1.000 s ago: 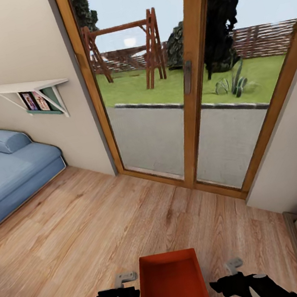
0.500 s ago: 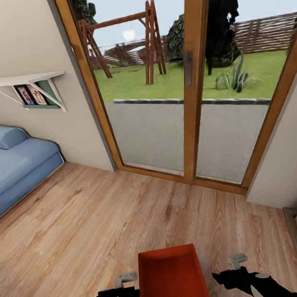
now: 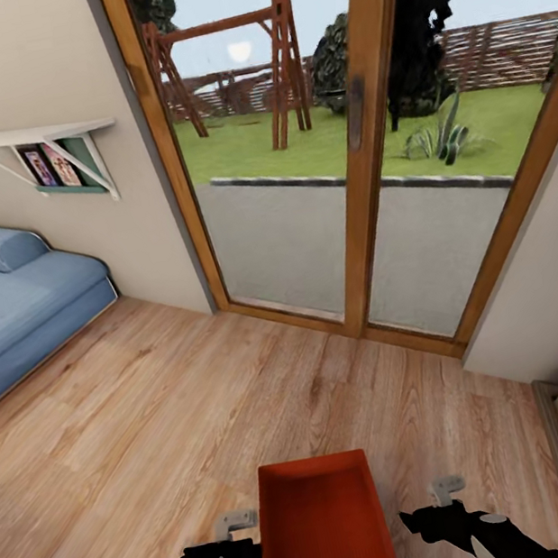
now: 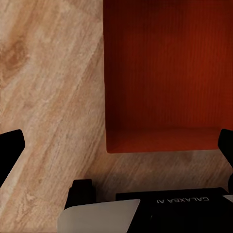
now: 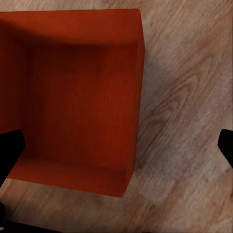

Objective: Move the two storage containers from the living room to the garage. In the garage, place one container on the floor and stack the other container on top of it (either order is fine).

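One storage container [image 3: 323, 527] sits between left end effector [image 3: 234, 534] and right end effector [image 3: 442, 502], resting on wood floor [image 3: 159, 428]; grip state unclear.

One orange-red storage container [image 3: 323, 527] sits low and centred right in front of me, open top up, empty, long axis pointing away toward the far glass doors. Thin flared walls, no lid. It's on the living room's wood plank floor [image 3: 159, 428].

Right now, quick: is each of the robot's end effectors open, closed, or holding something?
Left end effector: open, fingers spread wide, beside the storage container.
Right end effector: open, fingers spread wide, on the container's other side.
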### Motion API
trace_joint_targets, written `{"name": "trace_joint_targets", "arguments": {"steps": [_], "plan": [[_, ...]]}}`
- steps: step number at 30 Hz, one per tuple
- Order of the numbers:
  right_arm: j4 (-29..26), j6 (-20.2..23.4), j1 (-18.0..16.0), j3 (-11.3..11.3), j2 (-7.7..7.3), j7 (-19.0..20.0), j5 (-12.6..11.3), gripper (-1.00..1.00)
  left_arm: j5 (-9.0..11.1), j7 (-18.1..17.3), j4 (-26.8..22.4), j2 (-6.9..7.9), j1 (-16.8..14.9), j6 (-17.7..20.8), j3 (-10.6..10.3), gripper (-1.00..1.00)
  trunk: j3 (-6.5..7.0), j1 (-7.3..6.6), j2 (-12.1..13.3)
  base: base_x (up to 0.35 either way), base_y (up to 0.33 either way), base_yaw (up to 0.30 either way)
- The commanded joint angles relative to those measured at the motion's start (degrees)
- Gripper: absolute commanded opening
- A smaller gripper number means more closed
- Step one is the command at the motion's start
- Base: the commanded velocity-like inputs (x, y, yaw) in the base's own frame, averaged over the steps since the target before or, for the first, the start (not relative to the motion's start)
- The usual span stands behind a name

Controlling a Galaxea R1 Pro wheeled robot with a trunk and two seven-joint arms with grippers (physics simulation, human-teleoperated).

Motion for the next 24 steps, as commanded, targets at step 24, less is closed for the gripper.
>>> {"name": "trace_joint_targets", "arguments": {"steps": [24], "plan": [[-0.2, 0.4, 0.0, 0.3, 0.02, 0.2, -0.2, 1.00, 0.6, 0.2, -0.1, -0.05, 0.0, 0.3, -0.1, 1.00, -6.58, 5.28, -9.7, 0.000, 0.019, 0.000]]}}
